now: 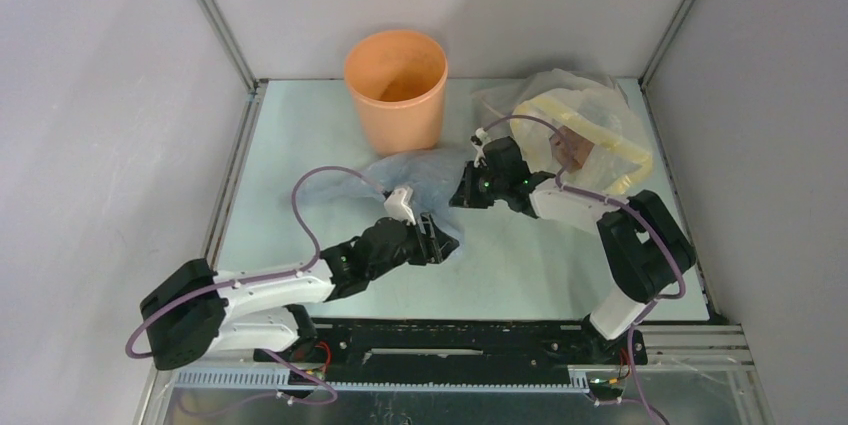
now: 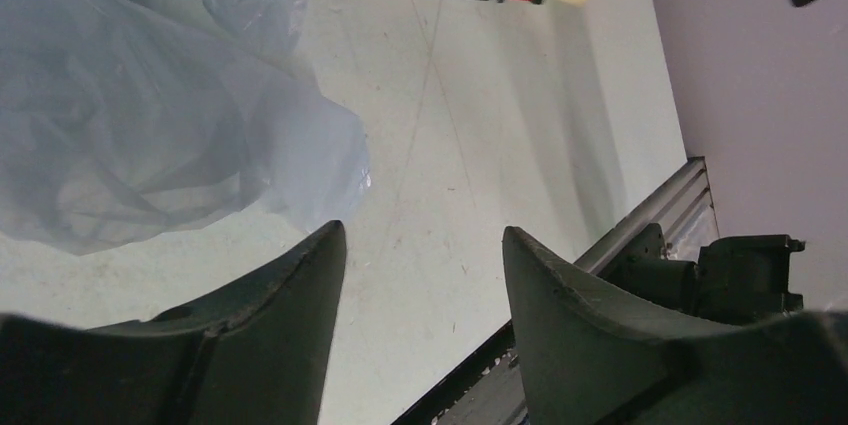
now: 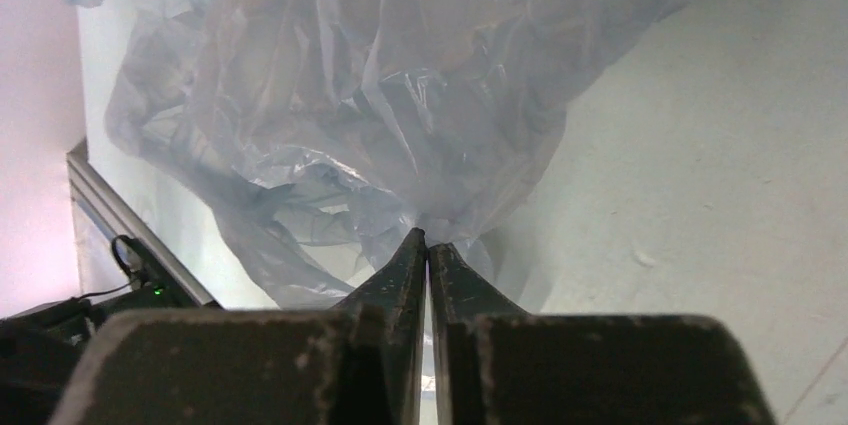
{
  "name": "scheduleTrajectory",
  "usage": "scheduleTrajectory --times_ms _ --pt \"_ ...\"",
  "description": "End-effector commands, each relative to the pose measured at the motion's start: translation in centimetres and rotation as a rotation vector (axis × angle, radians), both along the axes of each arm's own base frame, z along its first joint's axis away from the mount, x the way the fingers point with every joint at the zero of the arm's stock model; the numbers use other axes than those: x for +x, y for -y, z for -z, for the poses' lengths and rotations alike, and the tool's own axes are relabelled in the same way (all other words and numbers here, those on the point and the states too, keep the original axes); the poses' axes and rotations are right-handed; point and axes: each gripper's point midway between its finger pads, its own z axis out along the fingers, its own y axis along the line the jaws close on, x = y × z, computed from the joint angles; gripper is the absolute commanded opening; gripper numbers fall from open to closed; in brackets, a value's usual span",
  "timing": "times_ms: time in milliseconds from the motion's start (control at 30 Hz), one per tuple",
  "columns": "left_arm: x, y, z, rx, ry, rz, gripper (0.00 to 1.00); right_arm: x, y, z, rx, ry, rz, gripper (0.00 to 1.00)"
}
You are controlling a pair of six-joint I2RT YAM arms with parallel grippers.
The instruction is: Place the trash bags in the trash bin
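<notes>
Two arms work over the tabletop (image 1: 290, 145), and the count of things is short: one trash bag, one trash bin, one plastic bundle.

Nearest the bases, the left end effector (image 1: 432, 240) sits low at the near edge of the film. Its wrist view shows the left end effector (image 2: 425, 235) with its fingers spread wide and only bare tabletop between them; the trash bag (image 2: 130, 115) lies just beside one finger, outside the gap.

A little farther on, the right end effector (image 1: 462, 188) reaches in from the right. In its own wrist view the right end effector (image 3: 427, 237) has its fingers pressed together on a pinched fold of the trash bag (image 3: 370, 95), and the film fans out from that pinch in wrinkles.

The trash bag (image 1: 425, 177) is a single sheet of pale blue-grey film, crumpled on the tabletop between the two end effectors and the bin. Its long axis runs left to right across the tabletop, with one flap trailing toward the left arm.

Behind it the orange trash bin (image 1: 395, 95) stands upright, mouth up, its base touching the film's far edge. At the far right lies the clear-and-yellow bundle (image 1: 590, 130).
</notes>
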Motion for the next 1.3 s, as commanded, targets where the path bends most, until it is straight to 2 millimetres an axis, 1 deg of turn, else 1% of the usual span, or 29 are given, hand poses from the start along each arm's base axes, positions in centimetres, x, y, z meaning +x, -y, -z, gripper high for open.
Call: scheduleTrajectory --times_ms 0,67,133,167,300,433,533,633,667,767,867,1033,1167,1267 --pt "0.0 0.5 0.2 -0.059 -0.013 -0.019 0.68 -0.4 -1.4 -3.9 0.052 0.09 0.002 0.03" --pt "-0.1 0.0 0.8 -0.055 -0.021 -0.038 0.75 -0.9 -1.8 -4.8 0.053 0.11 0.005 0.0" --pt "-0.1 -0.4 1.2 -0.049 -0.022 -0.055 0.79 -1.1 -2.1 -5.4 0.054 0.129 0.011 0.0" --pt "-0.1 -0.6 1.5 -0.043 -0.026 -0.063 0.81 -1.6 -2.1 -5.1 0.039 0.117 0.009 0.0" --pt "-0.3 -1.7 3.2 0.017 -0.062 -0.116 0.83 -2.2 -2.4 -5.5 0.041 0.113 0.006 0.0" --pt "-1.0 -2.6 4.5 0.056 -0.08 -0.152 0.85 -2.9 -2.9 -5.9 0.044 0.125 -0.008 0.0" --pt "-1.1 -3.5 5.2 0.091 -0.097 -0.183 0.95 -3.1 -3.1 -5.9 0.037 0.129 -0.01 0.0" --pt "-1.4 -4.4 5.8 0.115 -0.112 -0.206 0.99 -3.2 -3.0 -5.7 0.03 0.128 -0.011 0.0" --pt "-1.5 -4.7 6.1 0.116 -0.115 -0.212 1.0 -3.2 -3.0 -5.8 0.028 0.13 -0.011 0.0" --pt "-1.5 -4.9 6.2 0.117 -0.107 -0.216 0.99 -3.2 -2.9 -5.6 0.02 0.131 -0.009 0.0" --pt "-1.3 -4.7 5.9 0.125 -0.101 -0.219 0.97 -3.2 -3.0 -5.6 0.022 0.131 -0.009 0.0" --pt "-1.0 -3.5 5.6 0.102 -0.089 -0.198 0.96 -3.3 -3.0 -5.9 0.027 0.137 -0.01 0.0" --pt "-0.6 -2.7 5.6 0.104 -0.082 -0.185 0.83 -3.5 -2.9 -5.8 0.035 0.138 -0.011 0.0" --pt "-0.2 -2.2 5.6 0.1 -0.082 -0.186 0.76 -3.6 -2.8 -5.8 0.037 0.138 -0.011 0.0"
